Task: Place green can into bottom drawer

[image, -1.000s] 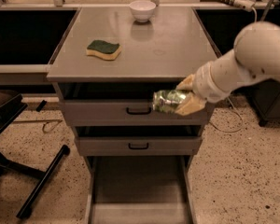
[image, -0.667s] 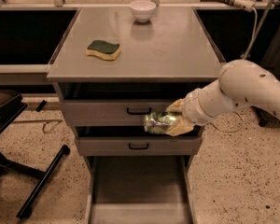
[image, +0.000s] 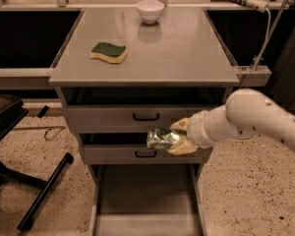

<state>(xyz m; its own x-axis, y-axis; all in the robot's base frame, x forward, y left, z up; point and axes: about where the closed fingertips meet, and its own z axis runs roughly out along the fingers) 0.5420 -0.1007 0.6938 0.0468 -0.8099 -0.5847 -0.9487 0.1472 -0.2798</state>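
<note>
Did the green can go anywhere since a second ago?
Yes. The gripper carried the green can down and a bit left, from beside the top drawer handle to just above the middle drawer handle, nearer the open bottom drawer.

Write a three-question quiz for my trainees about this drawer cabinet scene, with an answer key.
1. True or false: the small, shiny, dented green can lies inside the wide grey metal bottom drawer.
2. What holds the can? A) nothing B) the tan two-finger gripper C) a person's hand
3. Name the two things on the grey cabinet top.
Key: 1 false: the gripper holds it before the grey middle drawer, above the open bottom drawer. 2 B. 3 the green-topped yellow sponge and the small white bowl.
</note>
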